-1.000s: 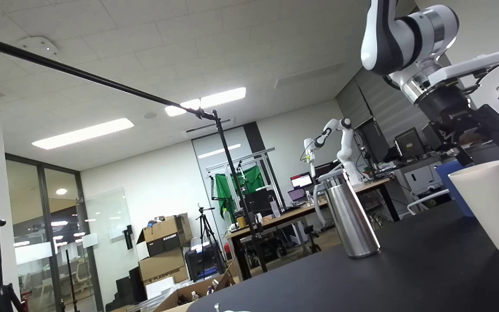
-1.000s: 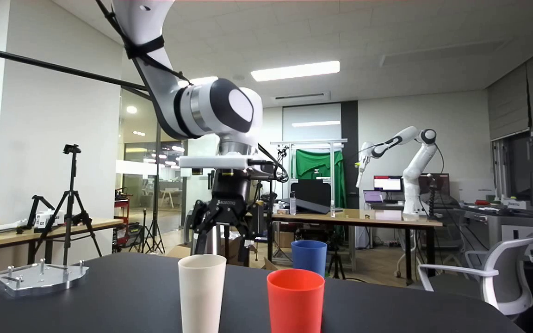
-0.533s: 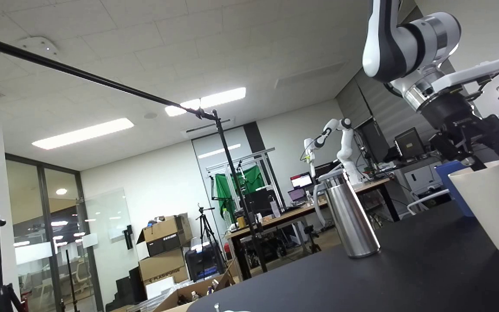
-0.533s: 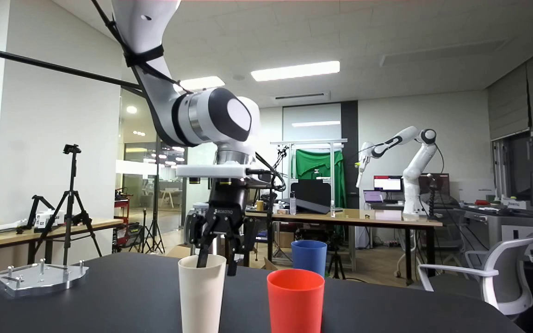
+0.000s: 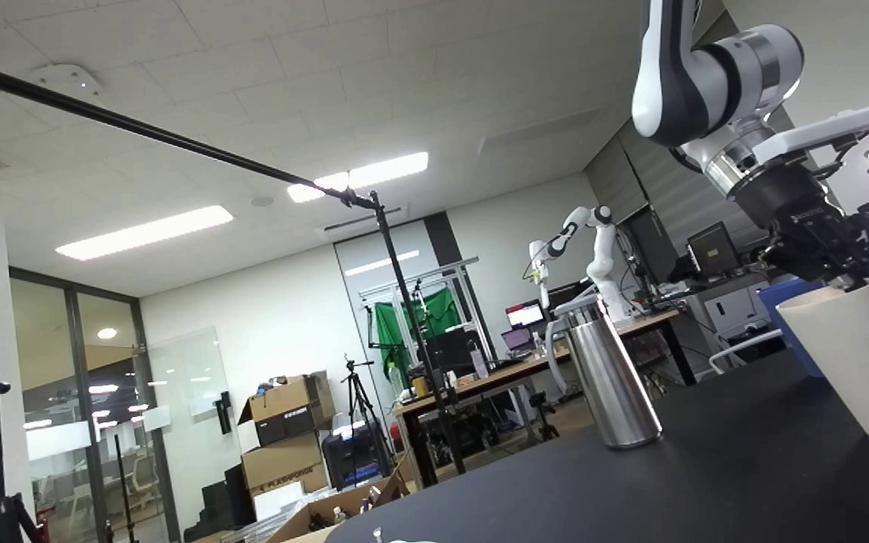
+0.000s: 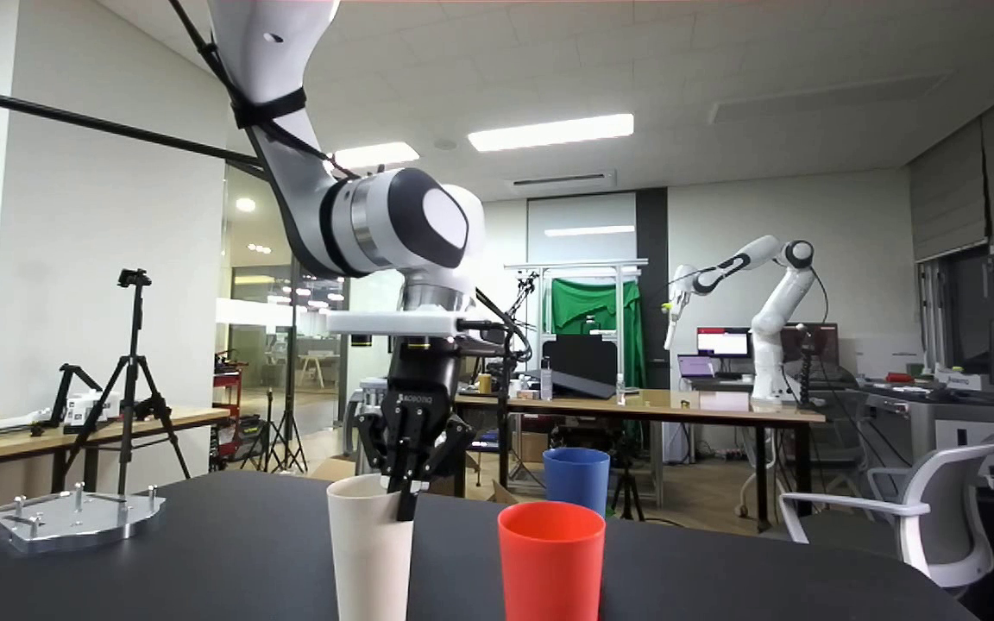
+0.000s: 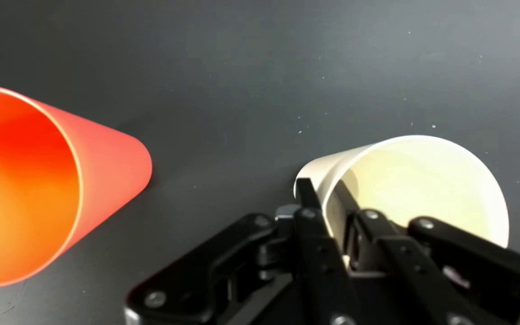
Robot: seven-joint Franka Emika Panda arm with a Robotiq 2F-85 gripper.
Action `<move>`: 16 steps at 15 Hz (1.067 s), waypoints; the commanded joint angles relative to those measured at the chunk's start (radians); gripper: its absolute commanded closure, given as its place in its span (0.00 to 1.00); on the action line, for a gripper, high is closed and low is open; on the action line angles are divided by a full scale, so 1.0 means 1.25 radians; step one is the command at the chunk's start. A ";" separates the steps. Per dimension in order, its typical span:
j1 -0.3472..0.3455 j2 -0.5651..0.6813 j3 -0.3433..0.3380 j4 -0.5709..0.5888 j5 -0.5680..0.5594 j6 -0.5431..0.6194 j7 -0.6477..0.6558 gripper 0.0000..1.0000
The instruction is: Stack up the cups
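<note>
The ROBOTIQ-lettered tool is closing on the white cup's rim.

In an exterior view we are seeing the blue cup partly hidden by the red cup; left of the red cup, the white cup is running off the bottom edge, hiding one fingertip of the hand.

My white arm, with dark panels and silver rings, wore a black strap, black cables and a white bar; my jointed black fingers bore round silver screws, my dark wrist pale lettering.
</note>
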 commanded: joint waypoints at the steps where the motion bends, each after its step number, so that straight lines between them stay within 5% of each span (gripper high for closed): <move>1: -0.010 -0.004 -0.005 0.023 0.005 -0.021 0.022 1.00; 16: -0.087 -0.056 -0.062 0.280 0.059 -0.275 -0.011 0.99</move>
